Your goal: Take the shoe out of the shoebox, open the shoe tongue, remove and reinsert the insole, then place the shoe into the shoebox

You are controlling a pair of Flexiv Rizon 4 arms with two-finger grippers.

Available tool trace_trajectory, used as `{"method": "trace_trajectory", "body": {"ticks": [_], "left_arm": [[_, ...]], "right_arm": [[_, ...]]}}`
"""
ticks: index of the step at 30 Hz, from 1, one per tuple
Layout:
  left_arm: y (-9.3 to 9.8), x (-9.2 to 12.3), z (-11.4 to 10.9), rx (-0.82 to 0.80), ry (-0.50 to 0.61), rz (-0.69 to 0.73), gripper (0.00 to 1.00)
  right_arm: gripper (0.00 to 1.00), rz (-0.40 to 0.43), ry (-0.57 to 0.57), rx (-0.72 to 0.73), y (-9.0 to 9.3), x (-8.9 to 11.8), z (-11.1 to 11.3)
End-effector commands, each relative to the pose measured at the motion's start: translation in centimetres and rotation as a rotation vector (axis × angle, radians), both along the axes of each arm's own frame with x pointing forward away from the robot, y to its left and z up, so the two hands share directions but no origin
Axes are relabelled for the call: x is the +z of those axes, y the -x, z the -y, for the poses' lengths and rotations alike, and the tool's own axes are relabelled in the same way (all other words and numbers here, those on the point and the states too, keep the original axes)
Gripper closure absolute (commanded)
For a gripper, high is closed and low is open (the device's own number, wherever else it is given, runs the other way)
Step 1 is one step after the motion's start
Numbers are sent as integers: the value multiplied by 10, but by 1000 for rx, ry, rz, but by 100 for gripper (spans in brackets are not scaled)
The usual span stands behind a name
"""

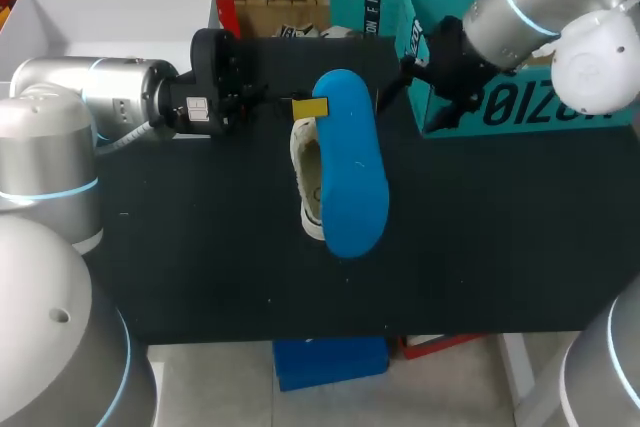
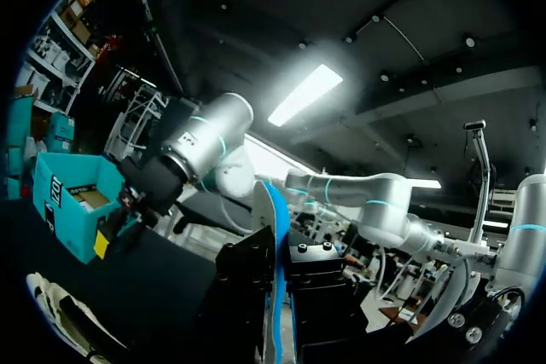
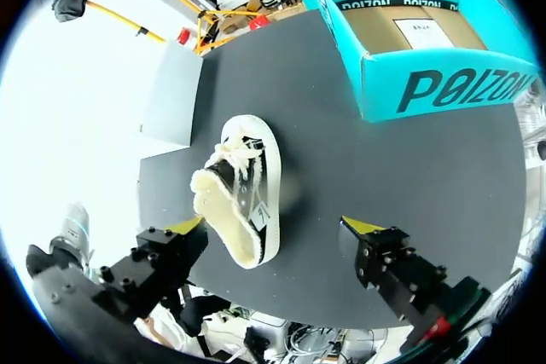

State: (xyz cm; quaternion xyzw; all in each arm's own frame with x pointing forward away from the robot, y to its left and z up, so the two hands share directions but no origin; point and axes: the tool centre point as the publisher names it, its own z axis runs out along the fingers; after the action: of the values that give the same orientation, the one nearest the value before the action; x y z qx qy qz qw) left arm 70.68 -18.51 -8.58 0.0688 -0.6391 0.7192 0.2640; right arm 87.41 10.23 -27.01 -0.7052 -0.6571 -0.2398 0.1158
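My left gripper (image 1: 306, 108) is shut on one end of the blue insole (image 1: 352, 162) and holds it in the air over the middle of the table. In the left wrist view the insole (image 2: 271, 210) stands edge-on between the black fingers (image 2: 249, 283). Under it lies the white shoe (image 1: 308, 182) with dark trim and a fleece lining, upright on the black mat. My right gripper (image 3: 273, 228) hangs open to the right of the shoe (image 3: 243, 193), touching nothing. The teal shoebox (image 1: 490, 107) stands open at the right rear, with brown cardboard inside.
A white open box (image 1: 110, 17) sits at the rear left corner. A second teal box (image 1: 365, 2) stands behind the mat's rear edge. The black mat (image 1: 200, 237) lies bare to the left and right of the shoe.
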Motion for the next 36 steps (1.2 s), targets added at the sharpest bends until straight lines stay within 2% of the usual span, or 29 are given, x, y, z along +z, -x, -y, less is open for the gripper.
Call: {"method": "trace_trajectory", "body": {"ticks": [1, 13, 19, 23, 33, 36], "left_arm": [[2, 0, 1, 5, -3, 1, 100], [2, 0, 1, 5, -3, 1, 100], [2, 0, 1, 5, -3, 1, 100], [2, 0, 1, 5, -3, 1, 100], [2, 0, 1, 5, -3, 1, 100], [2, 0, 1, 5, -3, 1, 100]], "right_arm": [[0, 32, -62, -6, 12, 1, 4], [0, 32, -62, -6, 12, 1, 4], [0, -97, -340, -18, 12, -9, 8], [0, -128, -453, -17, 10, -5, 9], [0, -116, -633, 41, 16, -5, 9], [0, -107, -655, 67, 19, -9, 9]]}}
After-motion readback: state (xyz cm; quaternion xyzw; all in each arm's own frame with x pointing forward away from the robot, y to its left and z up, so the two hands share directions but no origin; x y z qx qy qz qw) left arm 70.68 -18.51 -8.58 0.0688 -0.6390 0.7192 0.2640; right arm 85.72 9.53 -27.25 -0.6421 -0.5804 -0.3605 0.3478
